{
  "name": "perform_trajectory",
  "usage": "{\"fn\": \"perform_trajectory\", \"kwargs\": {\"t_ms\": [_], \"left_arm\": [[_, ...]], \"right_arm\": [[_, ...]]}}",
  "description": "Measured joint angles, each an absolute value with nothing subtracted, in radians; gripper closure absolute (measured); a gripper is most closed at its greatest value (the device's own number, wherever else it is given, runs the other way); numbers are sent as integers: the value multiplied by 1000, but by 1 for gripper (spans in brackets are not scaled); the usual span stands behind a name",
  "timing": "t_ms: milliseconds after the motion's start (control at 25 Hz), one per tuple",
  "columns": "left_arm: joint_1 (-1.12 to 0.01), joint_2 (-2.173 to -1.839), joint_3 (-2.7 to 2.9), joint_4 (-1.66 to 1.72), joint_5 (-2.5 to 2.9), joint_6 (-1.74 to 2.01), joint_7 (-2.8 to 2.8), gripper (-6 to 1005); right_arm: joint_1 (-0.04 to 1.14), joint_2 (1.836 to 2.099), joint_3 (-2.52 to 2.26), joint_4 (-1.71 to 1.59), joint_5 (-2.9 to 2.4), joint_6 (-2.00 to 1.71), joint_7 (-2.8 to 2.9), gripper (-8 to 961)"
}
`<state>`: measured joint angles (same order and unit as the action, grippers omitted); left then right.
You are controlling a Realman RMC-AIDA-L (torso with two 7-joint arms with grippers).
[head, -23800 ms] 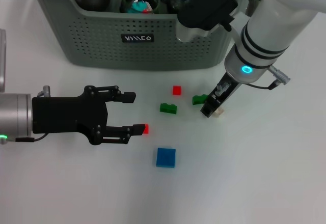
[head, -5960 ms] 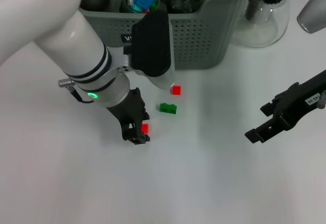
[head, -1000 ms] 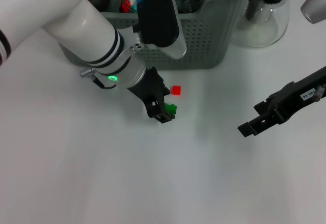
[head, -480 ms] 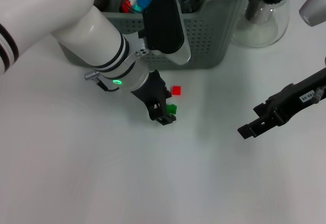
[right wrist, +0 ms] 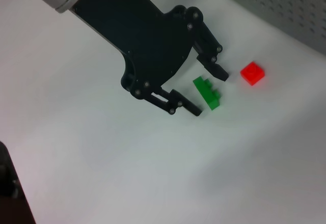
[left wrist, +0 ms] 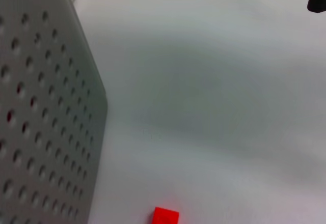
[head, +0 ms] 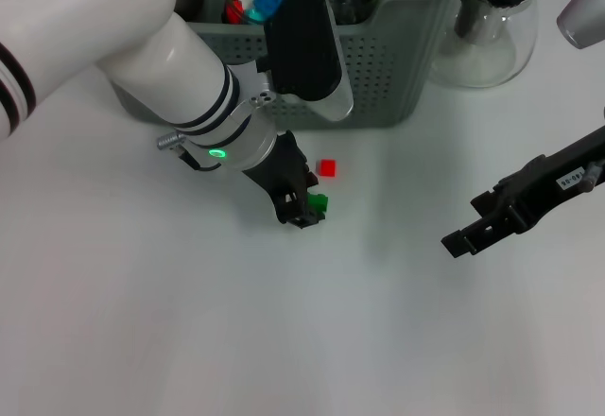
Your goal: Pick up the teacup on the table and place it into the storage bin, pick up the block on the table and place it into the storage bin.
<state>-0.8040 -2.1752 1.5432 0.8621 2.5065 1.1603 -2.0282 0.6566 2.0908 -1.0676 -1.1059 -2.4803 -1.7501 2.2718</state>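
A green block lies on the white table in front of the grey-green storage bin. My left gripper is down at the table, open, with one finger on each side of the green block. The right wrist view shows this clearly: the block sits between the black fingers, with gaps on both sides. A small red block lies just beyond, nearer the bin. My right gripper hovers open and empty at the right. No teacup shows on the table.
A clear glass pitcher with a black lid stands right of the bin. The bin holds dark and glass vessels and blue and red blocks. The left wrist view shows the bin wall and the red block.
My left gripper has shifted slightly to the right and settled around the green block. The right arm has moved up and aside, and its gripper has opened wider.
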Motion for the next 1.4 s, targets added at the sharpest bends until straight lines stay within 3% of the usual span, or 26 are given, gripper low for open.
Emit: {"fn": "perform_trajectory", "kwargs": {"t_ms": [80, 200, 640, 880, 1120, 1400], "left_arm": [[-808, -2175, 1543, 853, 2508, 1150, -2033, 474], [-817, -2175, 1543, 838, 2512, 1138, -2047, 665], [-769, -2171, 1498, 984, 2506, 1288, -2079, 837], [-696, -2170, 1283, 1282, 2423, 1592, -2112, 810], [-733, -2160, 928, 1465, 2266, 1713, -2127, 783], [-820, -2076, 894, 1242, 2335, 1393, -2181, 752]], "right_arm": [[657, 2091, -1067, -1106, -2481, -1749, 2272, 26], [656, 2091, -1067, -1106, -2481, -1748, 2272, 26], [655, 2088, -1066, -1106, -2480, -1748, 2272, 25], [655, 2088, -1066, -1111, -2480, -1754, 2278, 26], [658, 2089, -1066, -1108, -2480, -1756, 2279, 25], [657, 2091, -1065, -1107, -2480, -1756, 2292, 25]]}}
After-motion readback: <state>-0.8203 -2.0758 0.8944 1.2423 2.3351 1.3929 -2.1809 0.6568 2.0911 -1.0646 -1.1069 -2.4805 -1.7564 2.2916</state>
